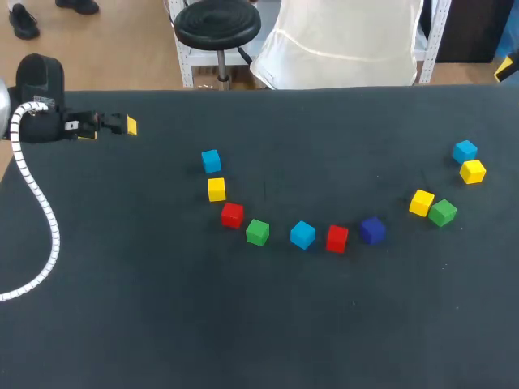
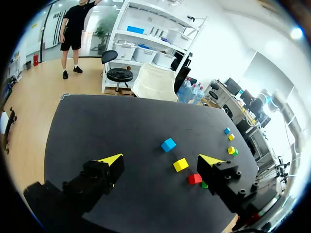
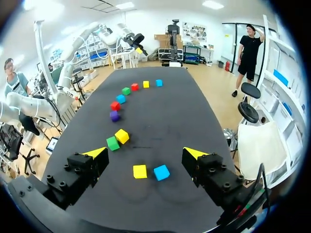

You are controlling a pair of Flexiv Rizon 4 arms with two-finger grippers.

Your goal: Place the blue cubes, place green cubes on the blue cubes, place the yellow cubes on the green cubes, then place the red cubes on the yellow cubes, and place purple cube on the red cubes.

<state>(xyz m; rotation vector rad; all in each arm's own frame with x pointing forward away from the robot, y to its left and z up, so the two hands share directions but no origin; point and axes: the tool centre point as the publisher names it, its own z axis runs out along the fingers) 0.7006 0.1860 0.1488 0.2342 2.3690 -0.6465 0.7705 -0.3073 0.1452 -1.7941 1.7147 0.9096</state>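
Counter [image 1: 162,308], black: 11 loose cubes [image 1: 302,235], 7 arcing mid-frame from blue cube [image 1: 211,160] to purple cube [image 1: 372,230], 4 at frame right; left fingers [image 2: 111,160] and right fingers [image 3: 95,153] wide apart, empty.

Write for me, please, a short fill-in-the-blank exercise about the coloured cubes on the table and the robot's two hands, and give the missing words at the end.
1. The cube nearest to the purple cube is ___.
2. Between the fingers of the right hand, a yellow cube lies beside a ___ cube.
3. The left hand holds nothing, and its fingers are ___.

Missing words: red; blue; open
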